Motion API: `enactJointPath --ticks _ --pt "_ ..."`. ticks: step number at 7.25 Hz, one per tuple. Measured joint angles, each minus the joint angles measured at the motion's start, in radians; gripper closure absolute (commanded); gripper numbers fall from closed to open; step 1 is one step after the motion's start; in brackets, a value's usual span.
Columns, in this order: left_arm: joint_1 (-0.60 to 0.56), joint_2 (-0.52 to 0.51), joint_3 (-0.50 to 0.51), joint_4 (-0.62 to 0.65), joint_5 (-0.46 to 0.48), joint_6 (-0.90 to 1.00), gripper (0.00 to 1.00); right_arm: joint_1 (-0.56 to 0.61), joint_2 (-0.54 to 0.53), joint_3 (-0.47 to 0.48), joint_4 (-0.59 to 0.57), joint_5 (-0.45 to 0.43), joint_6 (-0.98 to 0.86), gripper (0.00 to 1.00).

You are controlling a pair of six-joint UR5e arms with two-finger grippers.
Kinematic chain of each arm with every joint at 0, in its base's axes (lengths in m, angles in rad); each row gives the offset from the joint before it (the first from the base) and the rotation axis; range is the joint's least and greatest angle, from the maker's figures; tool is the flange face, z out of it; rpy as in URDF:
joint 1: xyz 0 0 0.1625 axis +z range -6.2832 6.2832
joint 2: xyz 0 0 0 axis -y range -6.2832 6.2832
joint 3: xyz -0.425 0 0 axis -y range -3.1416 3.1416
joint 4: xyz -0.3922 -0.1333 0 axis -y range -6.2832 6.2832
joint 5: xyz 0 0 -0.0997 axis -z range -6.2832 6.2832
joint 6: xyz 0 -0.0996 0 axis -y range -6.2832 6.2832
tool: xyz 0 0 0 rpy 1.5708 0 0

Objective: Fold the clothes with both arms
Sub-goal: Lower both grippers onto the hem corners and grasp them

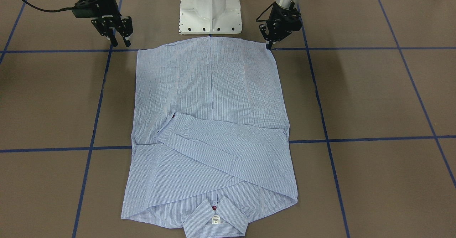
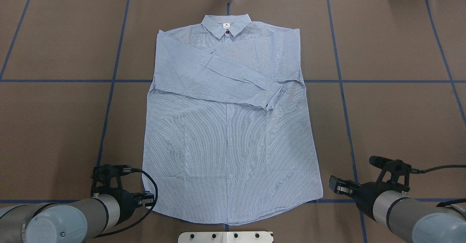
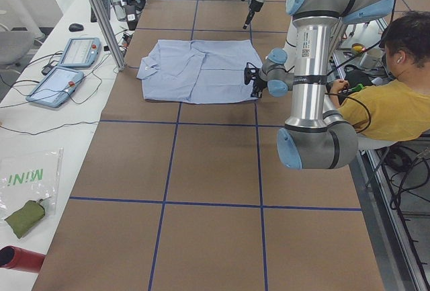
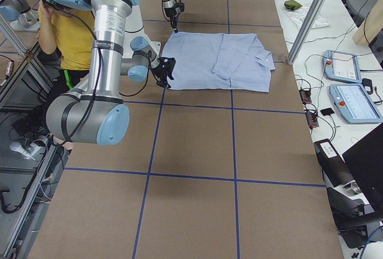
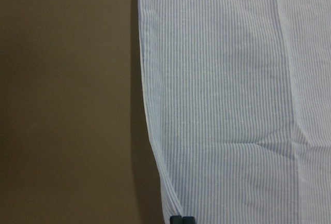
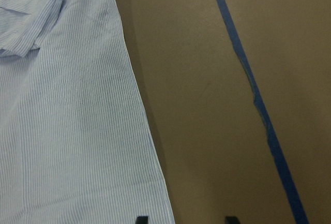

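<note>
Starting hem-to-collar fold: left hand [image 1: 269, 45] closed at overhead seven-o'clock corner of shirt [image 2: 229, 144], right hand [image 1: 121, 42] open beside five o'clock; I'd have it pinch next.

A shirt [image 2: 233, 144] of thin, finely striped woven cloth, lightly creased, on a table [image 2: 393, 119] covered in matt brown, paper-like sheeting with blue tape lines [image 2: 393, 81].

Spread flat, front up: light blue-and-white finely striped long-sleeved shirt [image 2: 229, 144], collar [image 2: 226, 24] farthest from robot, both sleeves [image 2: 236, 79] folded across chest. Black left gripper [image 1: 269, 45] pinched together at a hem corner; black right gripper [image 1: 120, 40] parted beside the other.
</note>
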Motion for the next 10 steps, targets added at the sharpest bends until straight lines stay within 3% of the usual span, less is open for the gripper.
enactJointPath --ticks 7,8,10 --pt "-0.001 0.001 -0.013 0.001 0.019 0.001 1.00 -0.076 0.114 -0.133 -0.012 -0.099 0.007 0.50" --pt "-0.002 0.002 -0.019 0.001 0.019 0.001 1.00 -0.080 0.121 -0.142 -0.013 -0.103 0.007 0.55" --pt "-0.002 0.003 -0.023 0.001 0.019 0.001 1.00 -0.087 0.124 -0.147 -0.020 -0.108 0.007 0.76"
